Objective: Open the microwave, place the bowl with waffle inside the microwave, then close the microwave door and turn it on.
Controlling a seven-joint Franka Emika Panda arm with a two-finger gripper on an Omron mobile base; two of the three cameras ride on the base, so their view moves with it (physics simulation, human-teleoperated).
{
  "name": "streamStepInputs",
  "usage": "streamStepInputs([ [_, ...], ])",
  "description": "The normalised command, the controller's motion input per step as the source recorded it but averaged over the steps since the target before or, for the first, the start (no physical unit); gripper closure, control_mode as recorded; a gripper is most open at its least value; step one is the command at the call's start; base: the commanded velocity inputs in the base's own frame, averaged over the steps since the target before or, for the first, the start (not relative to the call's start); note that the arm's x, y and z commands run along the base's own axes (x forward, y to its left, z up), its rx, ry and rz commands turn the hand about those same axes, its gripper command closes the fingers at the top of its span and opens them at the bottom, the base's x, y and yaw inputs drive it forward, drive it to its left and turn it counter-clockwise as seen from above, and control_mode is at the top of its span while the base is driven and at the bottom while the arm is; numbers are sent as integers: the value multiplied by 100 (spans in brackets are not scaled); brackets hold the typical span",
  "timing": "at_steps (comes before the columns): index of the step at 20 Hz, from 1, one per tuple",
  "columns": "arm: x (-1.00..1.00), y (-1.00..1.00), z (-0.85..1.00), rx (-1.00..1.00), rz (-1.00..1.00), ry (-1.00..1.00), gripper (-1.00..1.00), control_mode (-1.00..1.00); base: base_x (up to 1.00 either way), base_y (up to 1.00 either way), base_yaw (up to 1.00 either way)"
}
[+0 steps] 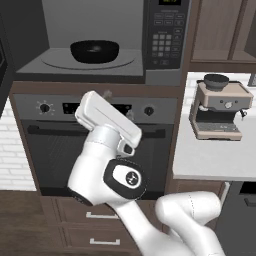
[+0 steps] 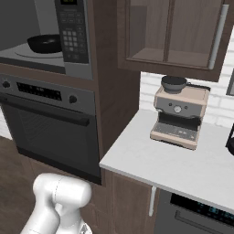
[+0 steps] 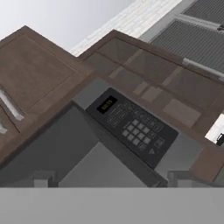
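The microwave stands open, and its door is swung out at the far left edge. On the round turntable inside sits the black bowl; its inside looks dark and I cannot make out the waffle. My gripper hangs below the cavity, in front of the oven's control strip, open and holding nothing. In the hand view the gripper looks up at the keypad panel, with its fingertips far apart.
The wall oven with knobs and a bar handle sits directly under the microwave. To the right, a coffee machine stands on a white counter. Wall cabinets hang above it.
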Motion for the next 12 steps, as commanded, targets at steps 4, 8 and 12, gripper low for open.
streamStepInputs([
  [4, 0, 20, -48, -1, -15, 0, -100, -100, 0, 0, 0],
  [8, 1, 52, -34, -5, -13, 0, -100, -100, 0, 0, 0],
  [12, 6, 72, -30, -6, -11, 0, -100, -100, 0, 0, 0],
])
